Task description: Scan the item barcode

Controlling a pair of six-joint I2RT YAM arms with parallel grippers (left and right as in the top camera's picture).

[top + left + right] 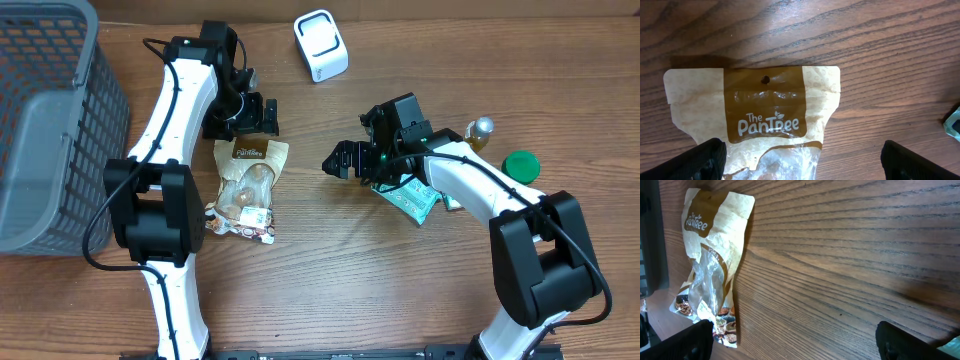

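Observation:
The item, a tan and brown "The PanTree" snack bag [245, 188] with a clear window, lies flat on the wooden table. My left gripper [262, 117] hovers just above the bag's top end, open. In the left wrist view the bag [765, 112] lies below and between the wide-apart fingers [700, 161], untouched. My right gripper [338, 161] stands open to the right of the bag, over bare wood. In the right wrist view the bag [710, 265] lies at the left, with nothing between the fingers [915, 342]. The white barcode scanner [321, 45] stands at the back centre.
A grey mesh basket [50, 120] fills the left side. Under the right arm lies a teal packet [410, 197]. A small bottle [479, 131] and a green lid [520, 165] sit to its right.

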